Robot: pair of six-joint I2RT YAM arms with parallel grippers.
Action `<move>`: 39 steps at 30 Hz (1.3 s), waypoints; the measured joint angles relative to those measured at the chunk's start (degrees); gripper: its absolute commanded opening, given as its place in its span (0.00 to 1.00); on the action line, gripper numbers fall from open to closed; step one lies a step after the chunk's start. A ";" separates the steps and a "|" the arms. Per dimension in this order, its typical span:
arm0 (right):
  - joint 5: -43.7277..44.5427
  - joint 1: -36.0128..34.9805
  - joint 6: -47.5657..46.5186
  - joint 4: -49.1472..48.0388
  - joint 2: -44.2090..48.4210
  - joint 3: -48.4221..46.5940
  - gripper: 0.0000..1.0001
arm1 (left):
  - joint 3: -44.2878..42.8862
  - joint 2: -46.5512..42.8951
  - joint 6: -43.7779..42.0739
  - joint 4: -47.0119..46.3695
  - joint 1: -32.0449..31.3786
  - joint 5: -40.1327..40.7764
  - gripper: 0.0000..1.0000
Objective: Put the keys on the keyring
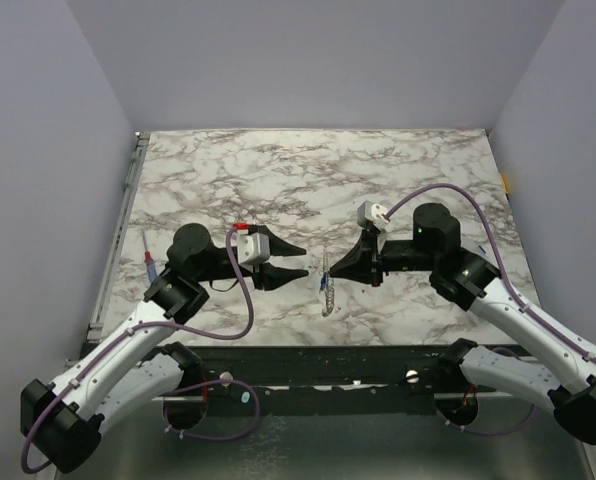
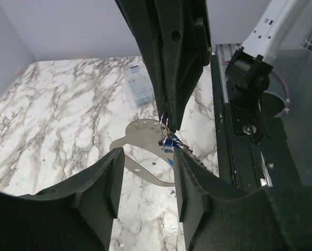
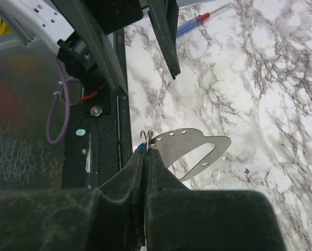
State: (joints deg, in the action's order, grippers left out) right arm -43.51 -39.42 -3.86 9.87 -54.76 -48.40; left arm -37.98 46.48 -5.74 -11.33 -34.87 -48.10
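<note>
Hanging from the tip of the right end effector (image 1: 330, 270), the thin silvery wire keyring (image 2: 163, 123) is pinched between that end effector's tightly closed fingers, above the white marble surface (image 1: 278, 170). A small key with a bright blue head (image 2: 169, 144) hangs just below the loop. Facing it from just beside, the left end effector (image 1: 303, 261) has its jaws parted and holds nothing. A blue-and-red-handled screwdriver (image 1: 150, 260) lies well apart, near the surface's left edge.

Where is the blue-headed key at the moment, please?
In the left wrist view the blue-headed key is at centre, just below the right claw, which pinches the keyring, ahead of the open left claw.
</note>
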 measured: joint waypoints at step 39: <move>-4.61 0.00 0.83 -0.85 -1.88 -1.90 0.01 | 0.26 7.85 -3.32 -7.04 -5.01 -4.26 0.15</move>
State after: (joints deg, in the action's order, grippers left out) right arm -48.12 -39.42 -3.03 9.02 -56.64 -50.30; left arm -37.71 54.33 -9.06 -18.37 -39.88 -52.36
